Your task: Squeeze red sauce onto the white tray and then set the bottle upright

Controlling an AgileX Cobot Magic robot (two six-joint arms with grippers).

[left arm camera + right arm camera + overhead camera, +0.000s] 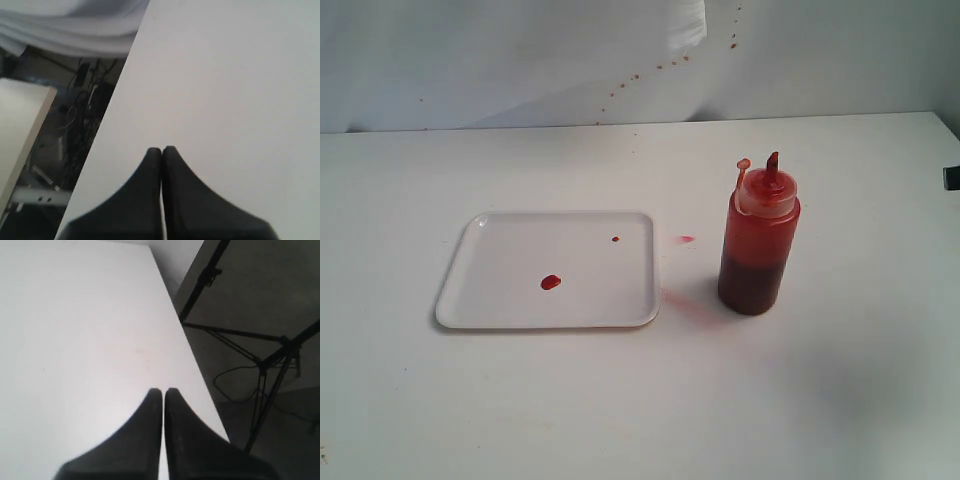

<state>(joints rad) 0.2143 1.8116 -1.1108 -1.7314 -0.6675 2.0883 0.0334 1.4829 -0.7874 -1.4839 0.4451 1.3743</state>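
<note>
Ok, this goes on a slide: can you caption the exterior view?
The bottle stands upright beside the white tray, which holds two drops of red sauce.

White tray (500, 300) w/ dark-red sauce (551, 282); orange-red bottle (758, 245).

Count at this moment.
- White tray (500, 300): 1.
- Bottle (758, 245): 1, with 1 nozzle and 1 tethered cap.
- Red sauce on the tray: 2 spots, 1 larger blob (551, 282) and 1 small drop (615, 238).
- Pinkish smears (686, 239) on the table (620, 400): 2.
- Red specks (658, 67) on the backdrop: several, too small for an exact count.
- My left gripper (161, 150) and my right gripper (163, 390): 2 in all.
</note>
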